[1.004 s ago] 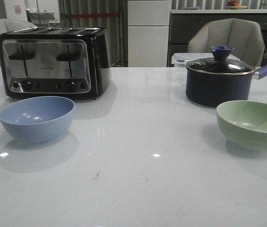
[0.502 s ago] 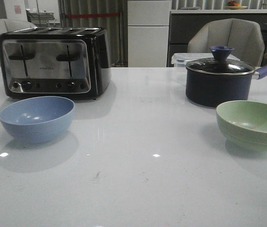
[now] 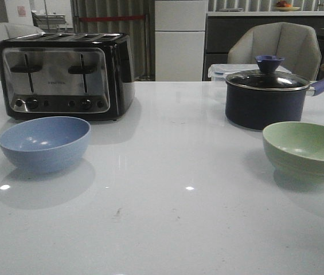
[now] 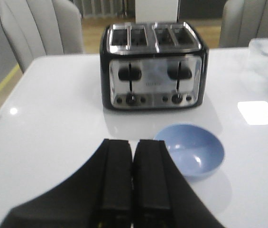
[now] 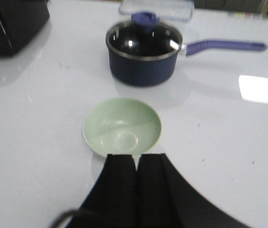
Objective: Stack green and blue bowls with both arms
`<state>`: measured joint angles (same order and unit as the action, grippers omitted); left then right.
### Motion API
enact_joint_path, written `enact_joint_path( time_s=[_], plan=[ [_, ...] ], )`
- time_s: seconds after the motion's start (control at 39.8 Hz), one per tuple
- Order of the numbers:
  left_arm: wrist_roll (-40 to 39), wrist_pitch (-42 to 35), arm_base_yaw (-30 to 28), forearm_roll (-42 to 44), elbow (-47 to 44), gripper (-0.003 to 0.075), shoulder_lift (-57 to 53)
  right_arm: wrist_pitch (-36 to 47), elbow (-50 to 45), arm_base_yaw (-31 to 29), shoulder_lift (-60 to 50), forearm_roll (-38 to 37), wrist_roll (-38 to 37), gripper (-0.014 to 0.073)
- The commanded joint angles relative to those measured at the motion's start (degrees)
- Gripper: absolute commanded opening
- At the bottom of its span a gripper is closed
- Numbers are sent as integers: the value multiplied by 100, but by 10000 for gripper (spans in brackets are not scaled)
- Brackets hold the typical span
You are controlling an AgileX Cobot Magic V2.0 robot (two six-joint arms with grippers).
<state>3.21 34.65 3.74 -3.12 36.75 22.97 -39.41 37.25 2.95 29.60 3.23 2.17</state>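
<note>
The dusty blue bowl [image 3: 45,142] stands upright and empty on the white table at the left, in front of the toaster; it also shows in the left wrist view [image 4: 189,150]. The sage green bowl [image 3: 306,150] stands upright and empty at the right, in front of the saucepan; it also shows in the right wrist view [image 5: 122,126]. My left gripper [image 4: 134,142] is shut and empty, above the table, short of the blue bowl. My right gripper [image 5: 137,158] is shut and empty, high above the table, well short of the green bowl. Neither gripper shows in the front view.
A black and chrome toaster [image 3: 65,74] stands behind the blue bowl. A dark navy saucepan [image 3: 268,97] with a glass lid and purple handle [image 5: 225,45] stands behind the green bowl. A clear lidded box [image 5: 155,9] lies beyond it. Chairs stand past the far edge.
</note>
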Motion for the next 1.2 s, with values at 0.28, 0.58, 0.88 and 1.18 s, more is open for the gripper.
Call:
enact_joint_path(
  time_s=[0.28, 0.58, 0.88, 1.18],
  plan=[
    [-57, -442, 41, -33, -204, 98, 790, -152, 178, -6, 1336, 42, 5, 32],
    [-57, -460, 41, -33, -204, 198, 1072, -114, 178, -6, 2031, 42, 5, 236],
    [-45, -559, 41, -22, -204, 571, 1360, 280, 290, -129, 2577, 43, -161, 522],
    [3, -704, 378, -70, -204, 522, 1458, -73, 1324, -929, 3898, 261, -217, 523]
  ],
)
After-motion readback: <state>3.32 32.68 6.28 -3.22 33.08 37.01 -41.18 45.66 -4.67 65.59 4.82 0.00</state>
